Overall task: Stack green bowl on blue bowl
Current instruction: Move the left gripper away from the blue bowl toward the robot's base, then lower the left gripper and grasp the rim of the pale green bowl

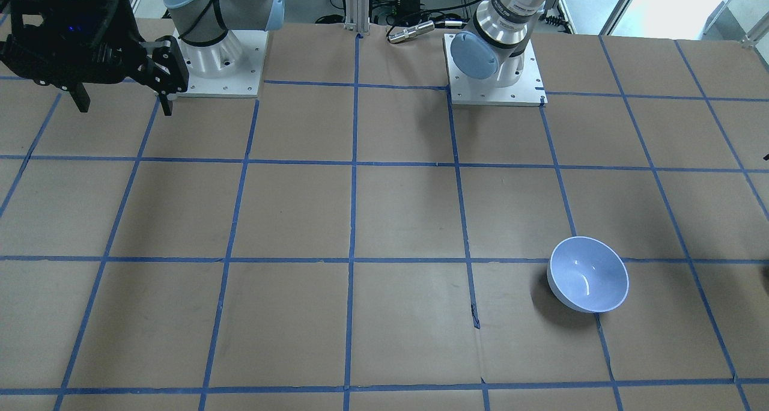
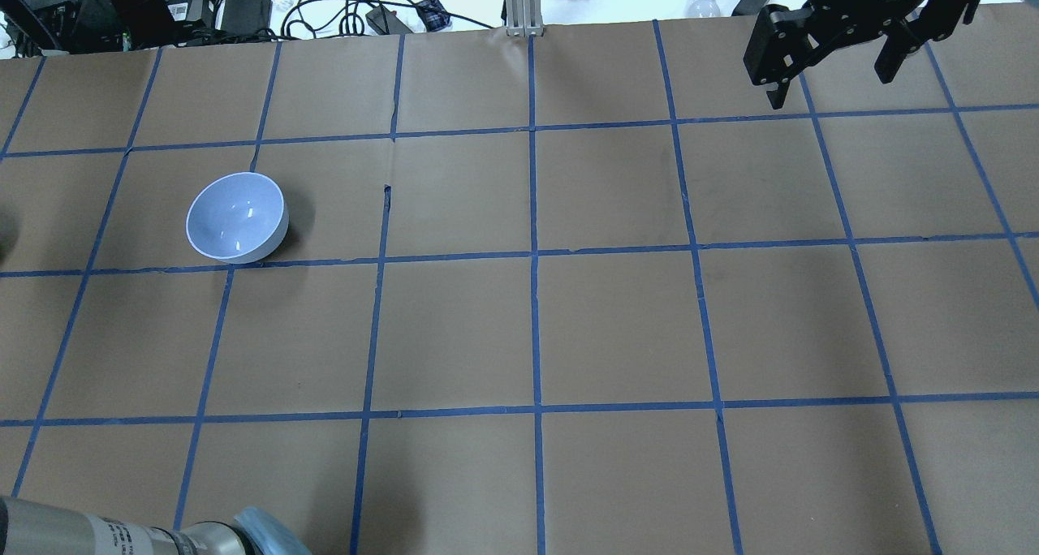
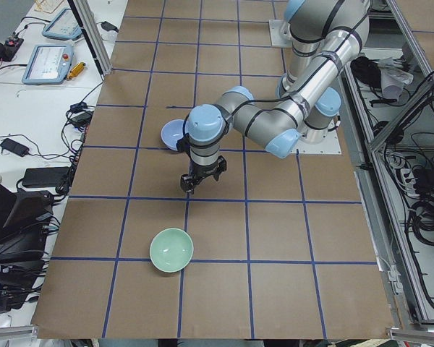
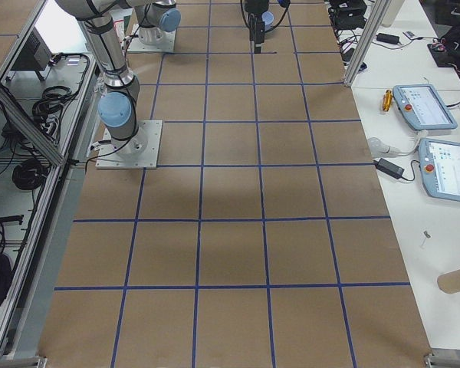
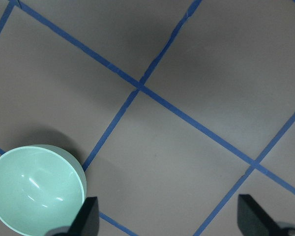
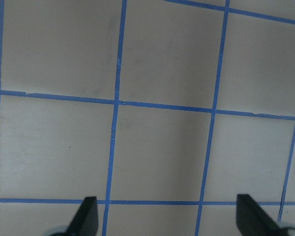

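Observation:
The green bowl [image 3: 171, 250] stands upright near the table's left end and also shows at the lower left of the left wrist view [image 5: 37, 189]. The blue bowl [image 2: 237, 217] stands upright on the table's left half, a grid square or so from it [image 1: 589, 273], partly behind my left arm [image 3: 171, 134]. My left gripper [image 5: 168, 219] is open and empty, hovering above the table between the two bowls [image 3: 201, 179]. My right gripper [image 2: 829, 84] is open and empty, high over the far right [image 1: 123, 106], with only bare table under it [image 6: 168, 219].
The table [image 2: 617, 328] is brown paper with a blue tape grid. The arm bases [image 1: 219, 56] [image 1: 495, 68] stand at the robot's edge. A metal post [image 2: 519, 3], cables and black boxes [image 2: 162, 3] lie beyond the far edge.

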Motion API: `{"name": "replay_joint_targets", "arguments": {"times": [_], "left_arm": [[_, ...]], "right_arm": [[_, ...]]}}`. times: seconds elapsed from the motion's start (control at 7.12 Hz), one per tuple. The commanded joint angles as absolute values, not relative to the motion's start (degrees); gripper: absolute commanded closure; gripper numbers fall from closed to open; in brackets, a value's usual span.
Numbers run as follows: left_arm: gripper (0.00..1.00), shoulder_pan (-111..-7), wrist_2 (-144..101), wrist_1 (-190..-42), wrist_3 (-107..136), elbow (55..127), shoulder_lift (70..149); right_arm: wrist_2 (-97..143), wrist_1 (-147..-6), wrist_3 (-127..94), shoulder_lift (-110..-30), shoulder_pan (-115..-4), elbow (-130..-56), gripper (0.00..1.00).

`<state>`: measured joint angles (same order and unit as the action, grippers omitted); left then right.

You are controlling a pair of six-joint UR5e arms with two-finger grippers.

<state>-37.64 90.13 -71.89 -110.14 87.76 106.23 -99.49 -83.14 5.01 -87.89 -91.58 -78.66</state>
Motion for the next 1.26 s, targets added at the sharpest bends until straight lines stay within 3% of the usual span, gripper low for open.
{"name": "replay_joint_targets", "arguments": {"times": [0.0, 1.12], "left_arm": [[0.00, -36.1, 89.5, -63.3, -114.1, 87.7, 110.6], [0.00, -34.9, 88.9, -57.4, -123.5, 81.7, 122.9]], "right_arm": [[-99.5, -83.1, 5.0, -87.9, -91.6, -78.7, 0.00], [-99.5, -83.1, 5.0, -87.9, -91.6, -78.7, 0.00]]}}
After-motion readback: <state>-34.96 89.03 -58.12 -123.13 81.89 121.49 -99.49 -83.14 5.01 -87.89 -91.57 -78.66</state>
